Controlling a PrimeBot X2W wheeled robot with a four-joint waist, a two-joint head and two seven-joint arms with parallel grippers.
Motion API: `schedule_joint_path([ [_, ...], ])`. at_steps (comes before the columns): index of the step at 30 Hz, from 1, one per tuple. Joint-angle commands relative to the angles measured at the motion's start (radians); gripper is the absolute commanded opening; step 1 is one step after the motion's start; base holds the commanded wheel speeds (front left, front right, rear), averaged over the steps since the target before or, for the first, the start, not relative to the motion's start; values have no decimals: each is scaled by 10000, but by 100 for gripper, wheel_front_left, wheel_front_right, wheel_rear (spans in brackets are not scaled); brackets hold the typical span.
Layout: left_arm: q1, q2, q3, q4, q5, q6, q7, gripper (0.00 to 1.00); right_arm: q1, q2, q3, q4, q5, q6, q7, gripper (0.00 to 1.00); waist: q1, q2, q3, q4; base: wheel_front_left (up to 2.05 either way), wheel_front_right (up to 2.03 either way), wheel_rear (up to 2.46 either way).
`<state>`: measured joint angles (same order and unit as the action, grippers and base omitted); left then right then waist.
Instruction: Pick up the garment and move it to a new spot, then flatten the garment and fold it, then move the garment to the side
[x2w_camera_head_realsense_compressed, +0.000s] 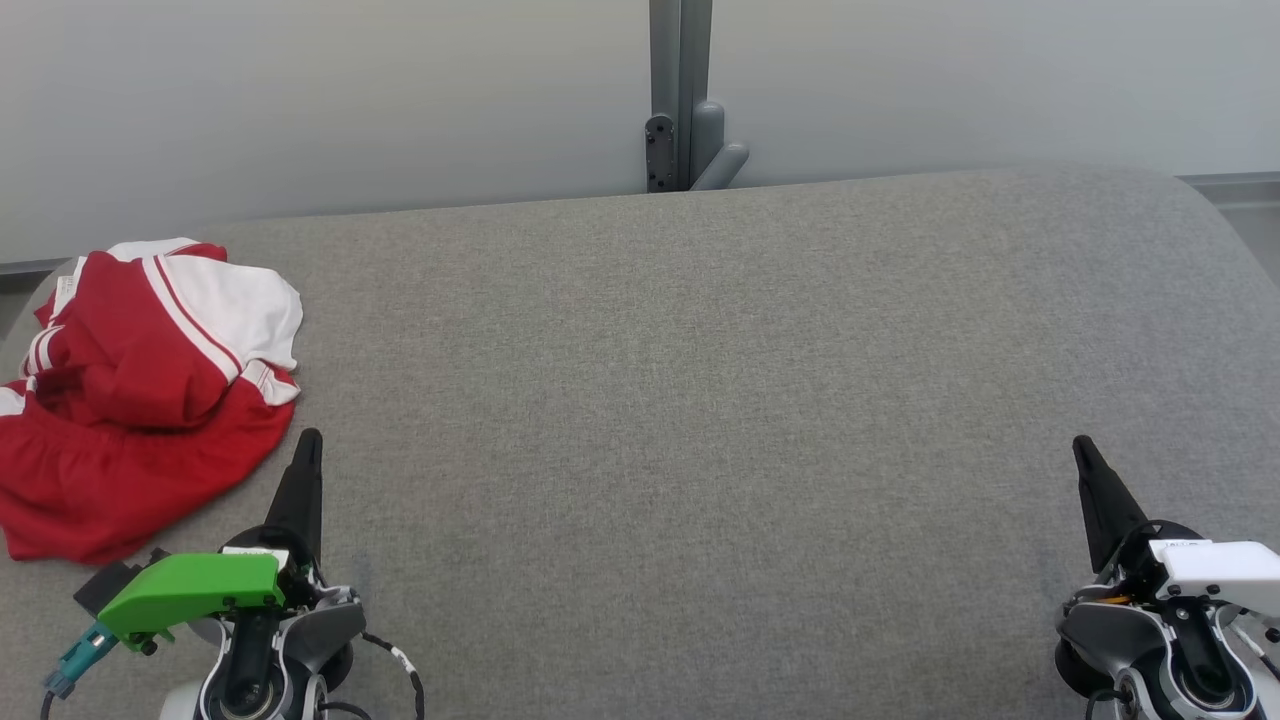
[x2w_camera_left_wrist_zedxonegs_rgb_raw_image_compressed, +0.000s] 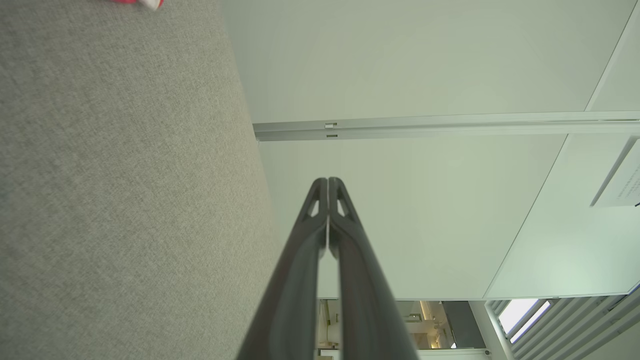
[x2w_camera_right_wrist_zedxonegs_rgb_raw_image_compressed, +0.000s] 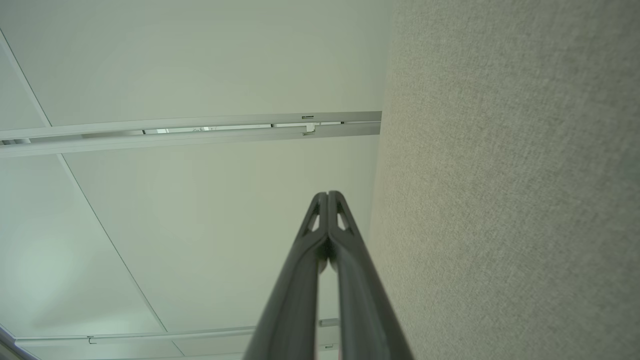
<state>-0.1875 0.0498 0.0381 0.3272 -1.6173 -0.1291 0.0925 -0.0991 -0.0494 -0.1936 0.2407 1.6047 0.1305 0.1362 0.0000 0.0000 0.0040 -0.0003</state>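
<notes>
The left gripper (x2w_camera_head_realsense_compressed: 309, 445) is pinched tight with nothing in it. The right gripper (x2w_camera_head_realsense_compressed: 1083, 448) is pinched tight and empty too. The two grippers point across the grey table (x2w_camera_head_realsense_compressed: 660, 400). One red and white garment (x2w_camera_head_realsense_compressed: 130, 400) lies crumpled at the table's left end, just beside the left gripper.

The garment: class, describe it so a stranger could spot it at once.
Start at the wide grey fabric-covered surface in the head view and go to its left edge. There a crumpled red and white garment lies heaped, just left of the shut left gripper. Only it has red cloth with white stripes.
</notes>
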Motion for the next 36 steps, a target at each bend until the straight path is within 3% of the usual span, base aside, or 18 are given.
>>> schedule_joint_path([
  [1, -123, 9, 26, -14, -26, -55, -1, 0, -97, -20, -5, 16, 11, 4, 9, 0, 0, 0, 0, 0, 0, 0, 0],
  [20, -123, 9, 26, -14, -25, -55, -1, 0, -97, -20, -5, 17, 11, 4, 9, 0, 0, 0, 0, 0, 0, 0, 0],
  [21, 16, -2, -9, 23, 2, 4, -4, 100, 17, 6, 6, 26, -2, 0, -5, 100, 0, 0, 0, 0, 0, 0, 0],
  [36, 539, -41, -387, 43, 546, 106, -514, 100, 464, 101, 397, 105, -478, -1, -575, 100, 0, 0, -41, 5, 0, 0, 0],
])
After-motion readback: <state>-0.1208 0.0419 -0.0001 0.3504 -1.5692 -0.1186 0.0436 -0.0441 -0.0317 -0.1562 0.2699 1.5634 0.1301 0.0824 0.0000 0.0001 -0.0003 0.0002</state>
